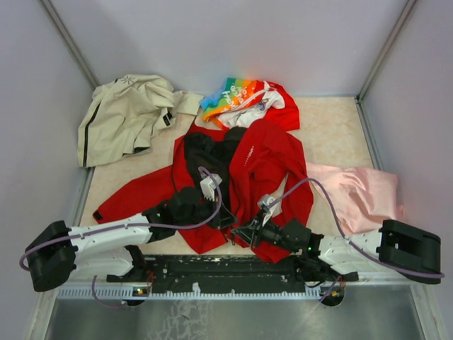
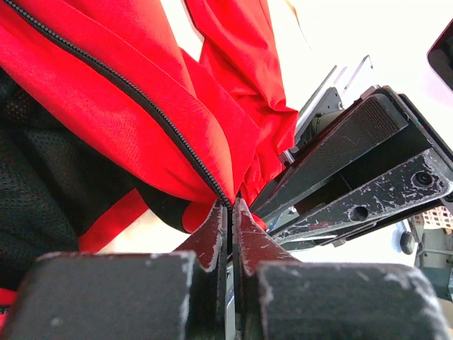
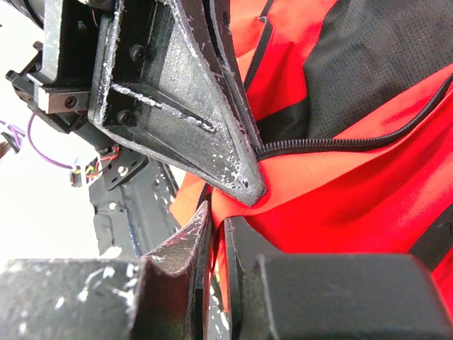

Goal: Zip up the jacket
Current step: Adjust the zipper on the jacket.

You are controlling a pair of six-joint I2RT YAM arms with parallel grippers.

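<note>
Jacket edge pinched in left tool.

Right tool pinching jacket hem below zipper.

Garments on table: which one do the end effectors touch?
The bright red jacket with black lining, central; the beige jacket, rainbow-printed garment and pink cloth lie untouched.

Beyond the left end effector, the beige, speckled table runs to a pale grey back wall. Matching side walls close it in on either hand of that end effector. Grey metal posts mark the far corners, and the light is soft and even, with faint shadows.
</note>
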